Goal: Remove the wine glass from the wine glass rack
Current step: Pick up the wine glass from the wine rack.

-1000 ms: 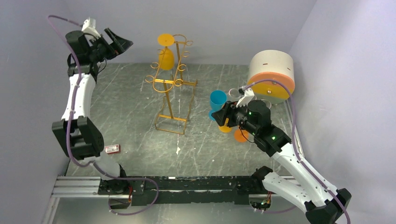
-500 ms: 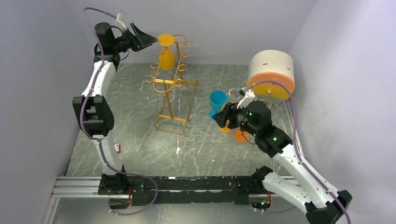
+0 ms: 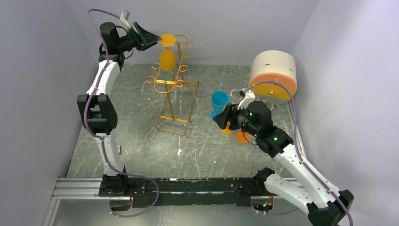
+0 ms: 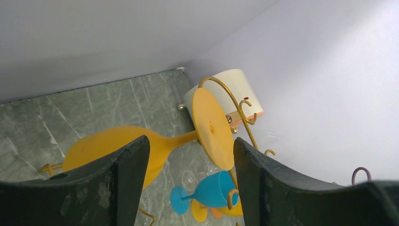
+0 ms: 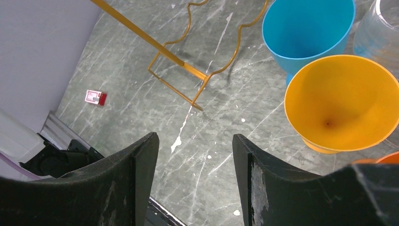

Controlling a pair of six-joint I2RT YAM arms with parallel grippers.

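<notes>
Orange wine glass (image 3: 167, 54) hangs bowl-down from the top hooks of the gold wire wine glass rack (image 3: 173, 84), which stands mid-tabletop (image 3: 136, 127). Top view: left pincer (image 3: 149, 36) is raised high at the rack's top, tips just beside the glass's round foot; contact cannot be told. Left wrist view adds more: the pincer (image 4: 190, 143) has its jaws wide apart and grips nothing, and the gap frames the stem and foot, the foot sitting in a curled hook. It also shows a blue wine glass (image 4: 207, 193) below and a cream drum (image 4: 221, 89) with an orange edge. Right pincer (image 3: 221, 117) hangs over the tabletop by the blue glass, also spread and empty. Only the right wrist view looks down into the blue bowl, a second orange glass (image 5: 341, 101) and a clear glass (image 5: 383, 28). Red tag (image 5: 95, 98) lies near the rail, print too small to read.
</notes>
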